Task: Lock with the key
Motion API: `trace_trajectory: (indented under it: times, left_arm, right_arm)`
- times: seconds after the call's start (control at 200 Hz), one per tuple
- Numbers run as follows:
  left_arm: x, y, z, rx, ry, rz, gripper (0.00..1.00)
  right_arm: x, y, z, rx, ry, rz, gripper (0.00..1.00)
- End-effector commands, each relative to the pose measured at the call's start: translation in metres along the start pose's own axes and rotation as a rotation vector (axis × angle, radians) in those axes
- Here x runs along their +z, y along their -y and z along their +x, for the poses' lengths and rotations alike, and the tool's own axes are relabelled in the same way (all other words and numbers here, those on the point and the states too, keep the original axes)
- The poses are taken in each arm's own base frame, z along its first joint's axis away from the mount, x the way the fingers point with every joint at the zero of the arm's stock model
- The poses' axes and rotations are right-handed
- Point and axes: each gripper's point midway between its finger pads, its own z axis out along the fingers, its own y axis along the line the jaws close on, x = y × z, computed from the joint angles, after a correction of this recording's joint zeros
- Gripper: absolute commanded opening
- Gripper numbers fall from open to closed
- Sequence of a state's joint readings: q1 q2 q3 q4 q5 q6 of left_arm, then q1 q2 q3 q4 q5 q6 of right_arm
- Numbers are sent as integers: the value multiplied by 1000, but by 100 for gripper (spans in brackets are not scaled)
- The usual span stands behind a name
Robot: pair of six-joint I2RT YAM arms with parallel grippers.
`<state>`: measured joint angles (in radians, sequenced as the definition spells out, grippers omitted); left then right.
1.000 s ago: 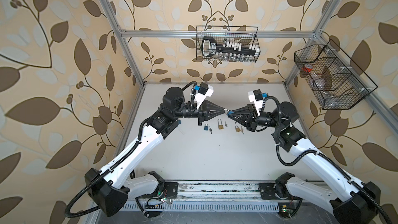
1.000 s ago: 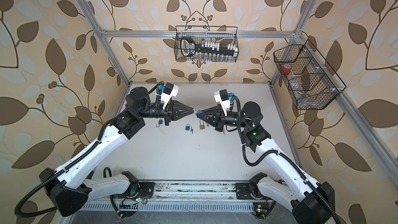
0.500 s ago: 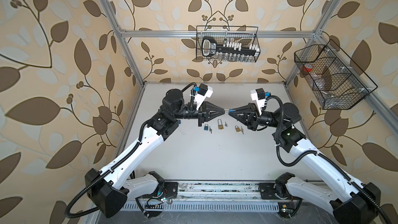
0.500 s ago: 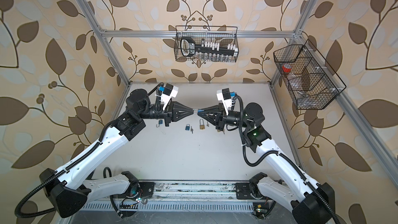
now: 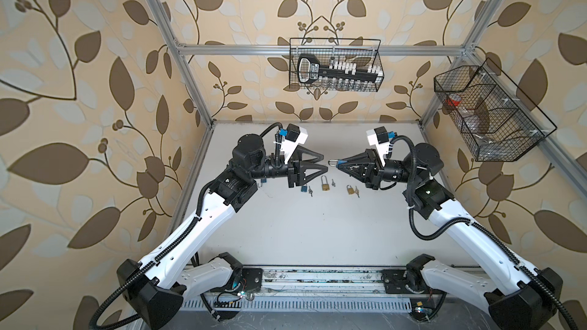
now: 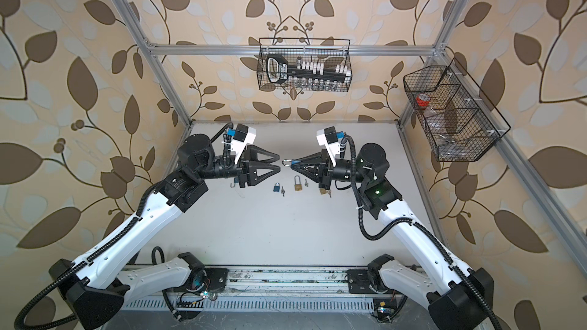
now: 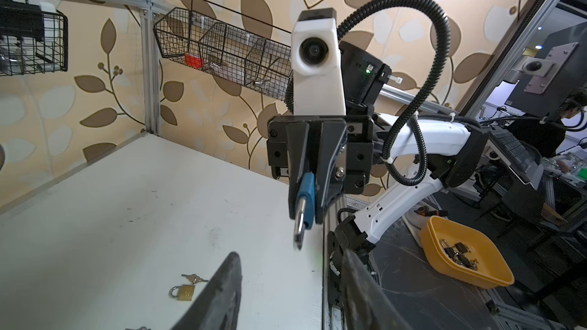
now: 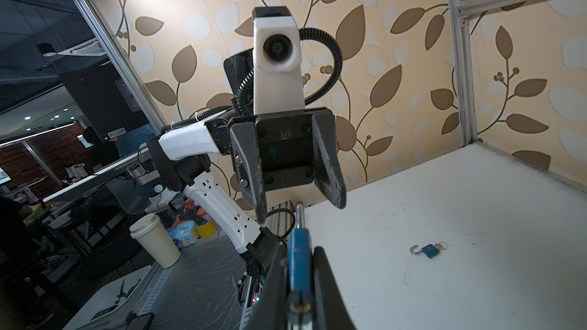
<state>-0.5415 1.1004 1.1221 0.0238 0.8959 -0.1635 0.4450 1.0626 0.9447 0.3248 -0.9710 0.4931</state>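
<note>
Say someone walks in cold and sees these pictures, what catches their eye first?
Above the white table, the right gripper, shut on a blue padlock, aims its shackle at the open left gripper facing it. Beneath them, small padlocks and keys lie in a row. On the back wall, a wire basket holds a big black key-shaped object.

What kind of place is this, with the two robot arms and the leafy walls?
Probably a robot lab's test booth, not a home: a silver metal frame carries leaf-patterned wallpaper panels around a white tabletop, and work desks show beyond it in the right wrist view.
</note>
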Motion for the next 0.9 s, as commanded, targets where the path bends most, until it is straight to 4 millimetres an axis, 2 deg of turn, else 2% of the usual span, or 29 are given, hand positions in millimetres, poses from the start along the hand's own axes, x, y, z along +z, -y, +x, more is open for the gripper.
trace_trajectory:
  times: [0.0, 0.155, 0.551, 0.676, 0.766, 0.896]
  left_arm:
    - [0, 12, -11, 44, 4, 68, 50]
    - [2, 13, -10, 37, -2, 93, 49]
    - [3, 13, -11, 39, 0, 93, 34]
    - [3, 12, -11, 38, 0, 92, 19]
    - [3, 12, -11, 37, -2, 91, 0]
    - [4, 11, -8, 29, -13, 98, 0]
  right_arm:
    - [1, -10, -7, -36, -10, -37, 0]
    - [3, -9, -4, -27, -24, -45, 0]
    - [6, -9, 0, -21, -39, -50, 0]
    - [7, -9, -1, -22, -40, -52, 0]
    - [8, -9, -2, -22, -40, -53, 0]
    - [9, -10, -5, -28, -31, -54, 0]
